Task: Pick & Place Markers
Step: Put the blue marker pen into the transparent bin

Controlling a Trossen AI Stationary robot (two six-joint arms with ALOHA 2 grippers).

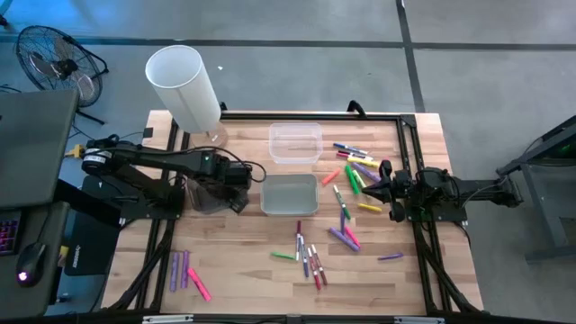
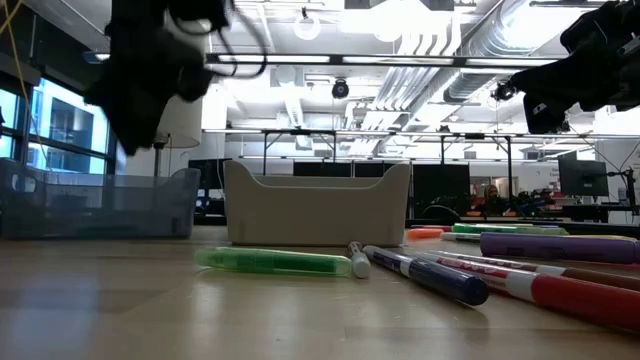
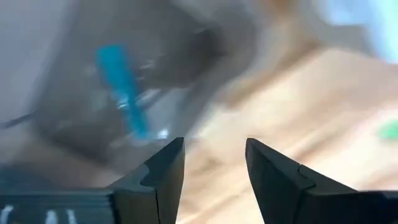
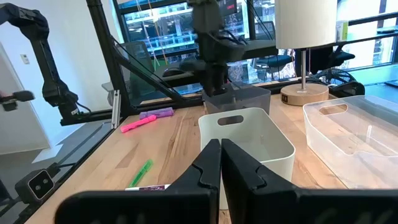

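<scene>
Many markers lie flat on the wooden table: a cluster [image 1: 355, 169] near the right arm, another group [image 1: 308, 256] toward the near edge, and purple and pink ones [image 1: 186, 270] at the near left. My left gripper [image 1: 238, 200] [image 3: 214, 158] is open, holds nothing, and hangs above the dark grey bin [image 1: 205, 193]. A blue marker [image 3: 123, 93] lies inside that bin. My right gripper [image 1: 380, 183] [image 4: 221, 152] is shut on nothing, raised over the right-hand cluster and pointing toward the white bin [image 1: 289, 194] [image 4: 245, 140].
A clear bin [image 1: 295, 142] [image 4: 354, 134] stands behind the white bin. A lamp with a white shade [image 1: 184, 85] is at the far left of the table. A black frame [image 1: 409, 135] runs along the table's edges. A red marker [image 2: 275, 261] lies nearest the low camera.
</scene>
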